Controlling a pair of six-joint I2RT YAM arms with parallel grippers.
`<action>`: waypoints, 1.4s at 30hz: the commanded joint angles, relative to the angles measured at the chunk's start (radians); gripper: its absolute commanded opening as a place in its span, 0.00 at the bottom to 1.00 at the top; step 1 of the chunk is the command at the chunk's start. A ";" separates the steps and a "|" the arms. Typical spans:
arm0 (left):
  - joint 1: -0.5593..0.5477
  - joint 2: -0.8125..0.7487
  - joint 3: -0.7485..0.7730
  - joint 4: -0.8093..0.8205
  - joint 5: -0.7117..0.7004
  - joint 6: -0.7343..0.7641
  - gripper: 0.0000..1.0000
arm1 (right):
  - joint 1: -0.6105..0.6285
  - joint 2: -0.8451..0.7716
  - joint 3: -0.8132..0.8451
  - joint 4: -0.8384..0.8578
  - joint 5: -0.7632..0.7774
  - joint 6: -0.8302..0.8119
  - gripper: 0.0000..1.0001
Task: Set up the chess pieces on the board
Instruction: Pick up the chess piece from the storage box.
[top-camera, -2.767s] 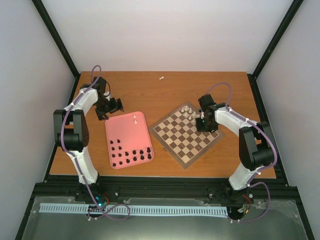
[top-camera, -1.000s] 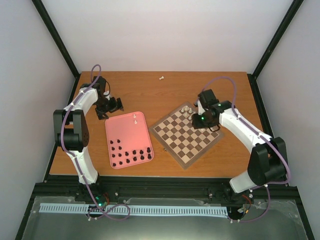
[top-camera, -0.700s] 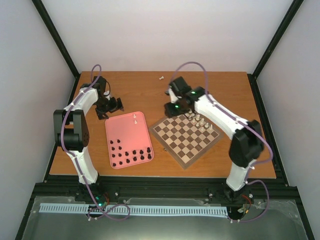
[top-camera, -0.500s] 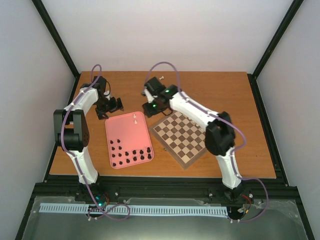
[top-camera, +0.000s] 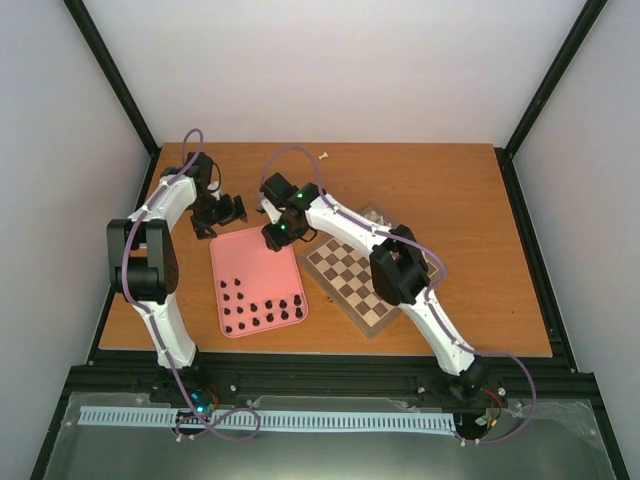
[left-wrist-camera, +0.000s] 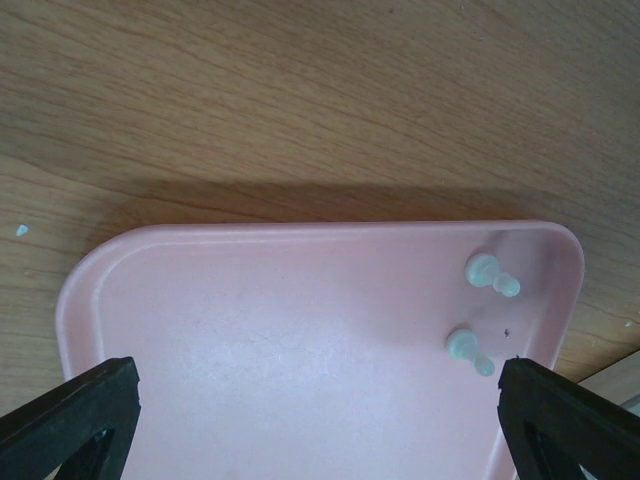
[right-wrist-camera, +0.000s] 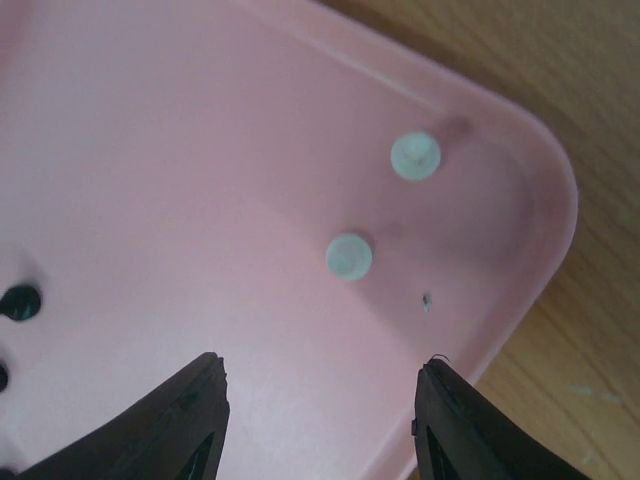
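Right gripper (right-wrist-camera: 322, 372) hangs over the far right corner of the pink tray (right-wrist-camera: 150, 150), jaws partly apart and empty; two cream-white pawns (right-wrist-camera: 349, 256) stand just ahead of its fingers near the tray's rounded corner, apart from each other, and the fingers are clear of both. Left gripper (left-wrist-camera: 318, 378) sits at the tray's far left edge, jaws at full spread, holding nothing; black pieces (top-camera: 262, 312) are grouped in rows at the tray's near end; one white piece (top-camera: 323, 155) lies alone on the table (top-camera: 450, 200) near its far edge. The board (top-camera: 345, 275) lies right of the tray, with the right arm crossing above it; I cannot tell which pieces stand on it.
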 joint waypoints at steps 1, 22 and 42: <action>-0.006 -0.020 0.003 0.004 0.007 0.012 1.00 | 0.000 0.066 0.088 -0.007 -0.037 -0.029 0.52; -0.006 -0.020 -0.010 0.006 0.000 0.016 1.00 | -0.022 0.166 0.172 0.022 -0.068 -0.010 0.35; -0.005 -0.013 -0.005 0.003 0.003 0.018 1.00 | -0.030 0.172 0.182 0.020 -0.068 -0.003 0.16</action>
